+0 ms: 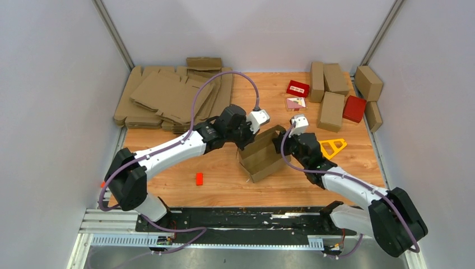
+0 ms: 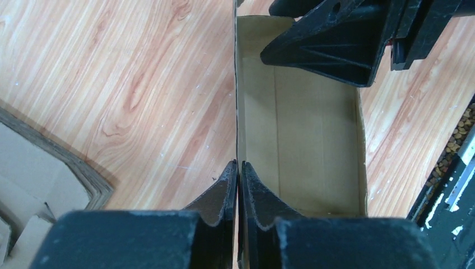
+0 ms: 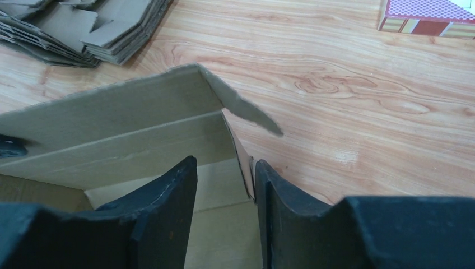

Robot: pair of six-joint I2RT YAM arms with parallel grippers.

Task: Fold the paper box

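The paper box [image 1: 262, 156] is a half-formed open brown carton in the middle of the table, with its walls standing up. My left gripper [image 1: 245, 139] is at its far-left wall. In the left wrist view the gripper [image 2: 239, 166] is shut on that thin wall edge, and the box's inside [image 2: 305, 134] lies to the right. My right gripper [image 1: 278, 143] is at the box's right end. In the right wrist view the gripper [image 3: 225, 162] is open and straddles the end wall [image 3: 242, 159], with one finger inside the box and one outside. A loose flap [image 3: 246, 109] juts out above.
A stack of flat cardboard sheets [image 1: 168, 95] lies at the back left. Several folded brown cartons [image 1: 330, 109] and red boxes [image 1: 354, 108] stand at the back right. A yellow triangular frame [image 1: 332, 147] lies right of the box. A small red piece [image 1: 199, 179] lies in front.
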